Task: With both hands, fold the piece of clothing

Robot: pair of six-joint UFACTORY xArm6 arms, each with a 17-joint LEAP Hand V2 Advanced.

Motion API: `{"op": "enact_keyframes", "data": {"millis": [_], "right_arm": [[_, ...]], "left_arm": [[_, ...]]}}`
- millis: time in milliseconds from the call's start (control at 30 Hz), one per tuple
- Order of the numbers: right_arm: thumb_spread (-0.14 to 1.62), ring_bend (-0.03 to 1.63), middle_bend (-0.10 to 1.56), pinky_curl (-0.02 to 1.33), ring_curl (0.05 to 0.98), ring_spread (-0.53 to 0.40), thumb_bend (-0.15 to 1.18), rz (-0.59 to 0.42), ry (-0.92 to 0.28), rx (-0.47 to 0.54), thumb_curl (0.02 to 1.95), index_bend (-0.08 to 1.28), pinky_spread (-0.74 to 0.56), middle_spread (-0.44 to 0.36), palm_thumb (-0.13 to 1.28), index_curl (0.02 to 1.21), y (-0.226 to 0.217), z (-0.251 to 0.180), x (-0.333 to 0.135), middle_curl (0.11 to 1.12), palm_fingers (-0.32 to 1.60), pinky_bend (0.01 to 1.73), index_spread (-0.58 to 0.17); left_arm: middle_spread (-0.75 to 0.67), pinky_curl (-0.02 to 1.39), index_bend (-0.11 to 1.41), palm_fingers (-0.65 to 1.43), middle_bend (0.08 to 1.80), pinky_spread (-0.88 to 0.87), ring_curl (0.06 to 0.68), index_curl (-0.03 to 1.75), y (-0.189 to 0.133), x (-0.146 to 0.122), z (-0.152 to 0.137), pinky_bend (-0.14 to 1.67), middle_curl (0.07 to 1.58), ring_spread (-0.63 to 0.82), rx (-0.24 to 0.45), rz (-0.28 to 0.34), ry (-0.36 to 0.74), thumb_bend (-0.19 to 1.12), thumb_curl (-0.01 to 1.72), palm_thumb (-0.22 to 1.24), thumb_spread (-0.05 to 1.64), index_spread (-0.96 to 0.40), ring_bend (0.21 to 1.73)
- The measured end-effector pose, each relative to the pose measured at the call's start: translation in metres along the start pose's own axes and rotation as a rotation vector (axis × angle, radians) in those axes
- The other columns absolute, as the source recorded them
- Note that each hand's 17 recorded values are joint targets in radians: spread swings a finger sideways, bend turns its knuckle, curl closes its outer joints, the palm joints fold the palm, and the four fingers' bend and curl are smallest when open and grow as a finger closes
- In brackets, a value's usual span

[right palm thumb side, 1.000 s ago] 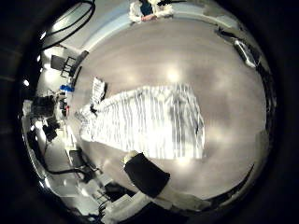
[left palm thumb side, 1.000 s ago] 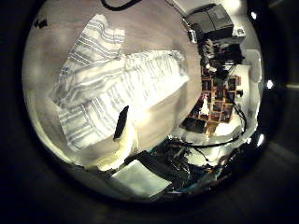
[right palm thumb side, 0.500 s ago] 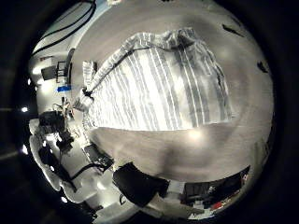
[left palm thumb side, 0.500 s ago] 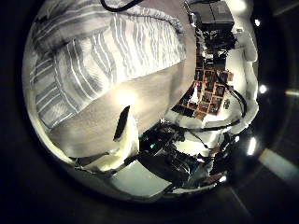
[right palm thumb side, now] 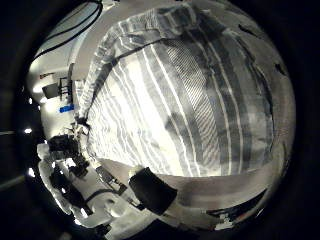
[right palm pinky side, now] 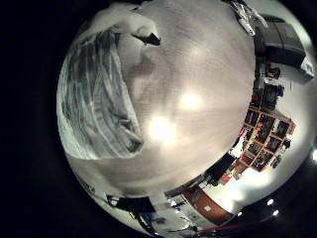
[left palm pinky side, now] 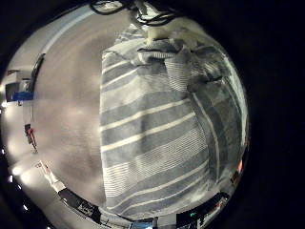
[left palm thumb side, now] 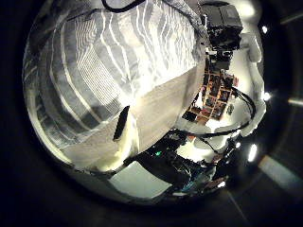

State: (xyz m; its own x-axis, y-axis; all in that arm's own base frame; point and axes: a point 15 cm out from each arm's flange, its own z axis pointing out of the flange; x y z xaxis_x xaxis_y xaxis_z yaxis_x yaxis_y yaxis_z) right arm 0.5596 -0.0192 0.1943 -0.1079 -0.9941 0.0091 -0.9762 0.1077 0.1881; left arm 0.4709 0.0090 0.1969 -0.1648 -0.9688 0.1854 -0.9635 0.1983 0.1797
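While the striped shirt (right palm thumb side: 185, 105) lies flat on the table (right palm pinky side: 193, 94), both palms hang close over it. Grey and white stripes fill about half of the right thumb side view and the left little finger side view. One part of the cloth is folded over on top of the rest (left palm pinky side: 181, 72), and it looks a bit bunched up there. Bare table shows beside the shirt's long edge (left palm pinky side: 71, 105). From the right little finger side, the shirt (right palm pinky side: 94, 94) lies off at one side and most of the view is bare table. A dark fingertip (left palm thumb side: 122, 123) of the left hand pokes in over the table just past the shirt's edge. I cannot tell if either hand is spread or curled.
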Motion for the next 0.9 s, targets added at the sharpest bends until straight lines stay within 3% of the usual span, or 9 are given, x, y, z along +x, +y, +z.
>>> {"op": "enact_keyframes", "data": {"millis": [300, 433, 533, 667, 767, 900], "right_arm": [[1.14, 0.98, 0.39, 0.38, 0.290, 0.098, -0.02, -0.028, 0.009, -0.040, 0.32, 0.13, 0.40, 0.117, 0.31, 0.26, 0.004, 0.016, -0.015, 0.36, 0.23, 0.99, -0.221], [1.13, 1.14, 0.51, 0.38, 0.326, -0.069, -0.01, -0.031, 0.013, -0.085, 0.34, 0.14, 0.20, 0.032, 0.38, 0.24, 0.015, 0.019, -0.015, 0.40, 0.48, 1.06, -0.210], [1.12, 1.25, 0.63, 0.40, 0.360, -0.182, 0.00, -0.042, 0.018, -0.107, 0.35, 0.14, -0.09, -0.062, 0.45, 0.22, 0.022, 0.019, -0.018, 0.44, 0.80, 1.19, -0.234], [1.12, 1.28, 0.79, 0.39, 0.390, -0.242, 0.00, -0.048, 0.020, -0.153, 0.38, 0.18, -0.36, -0.155, 0.53, 0.24, 0.034, 0.020, -0.019, 0.51, 1.11, 1.15, -0.298], [1.11, 1.27, 0.88, 0.39, 0.417, -0.247, 0.00, -0.047, 0.018, -0.178, 0.40, 0.27, -0.43, -0.192, 0.61, 0.30, 0.043, 0.017, -0.018, 0.56, 1.26, 1.13, -0.352], [1.10, 1.27, 0.98, 0.43, 0.442, -0.240, 0.01, -0.048, -0.009, -0.214, 0.42, 0.48, -0.39, -0.213, 0.72, 0.40, 0.053, 0.016, -0.025, 0.60, 1.34, 1.19, -0.400]], "left_arm": [[0.35, 0.37, 0.17, -0.01, 0.17, 0.49, 0.223, 0.33, -0.005, -0.003, -0.008, 0.40, 0.27, 0.49, 0.001, 0.001, -0.007, -0.02, 0.36, 0.42, 1.09, 0.01, 0.62], [0.35, 0.36, 0.17, -0.01, 0.17, 0.49, 0.223, 0.33, -0.005, -0.004, -0.010, 0.41, 0.27, 0.49, 0.001, -0.001, -0.008, -0.02, 0.36, 0.42, 1.09, 0.01, 0.62], [0.35, 0.36, 0.17, -0.01, 0.17, 0.49, 0.223, 0.33, -0.006, -0.007, -0.012, 0.41, 0.27, 0.49, 0.005, -0.003, -0.011, -0.02, 0.36, 0.42, 1.09, 0.01, 0.62], [0.35, 0.35, 0.17, -0.01, 0.17, 0.49, 0.222, 0.33, -0.004, -0.006, -0.013, 0.41, 0.27, 0.49, -0.001, -0.003, -0.009, -0.02, 0.36, 0.42, 1.09, 0.01, 0.62], [0.35, 0.35, 0.17, -0.01, 0.17, 0.49, 0.222, 0.33, -0.005, -0.005, -0.012, 0.41, 0.27, 0.49, -0.002, -0.004, -0.006, -0.02, 0.36, 0.42, 1.09, 0.01, 0.62], [0.35, 0.35, 0.17, -0.01, 0.17, 0.49, 0.222, 0.33, -0.004, -0.007, -0.012, 0.41, 0.27, 0.49, -0.004, -0.005, -0.008, -0.02, 0.36, 0.42, 1.09, 0.01, 0.62]]}}
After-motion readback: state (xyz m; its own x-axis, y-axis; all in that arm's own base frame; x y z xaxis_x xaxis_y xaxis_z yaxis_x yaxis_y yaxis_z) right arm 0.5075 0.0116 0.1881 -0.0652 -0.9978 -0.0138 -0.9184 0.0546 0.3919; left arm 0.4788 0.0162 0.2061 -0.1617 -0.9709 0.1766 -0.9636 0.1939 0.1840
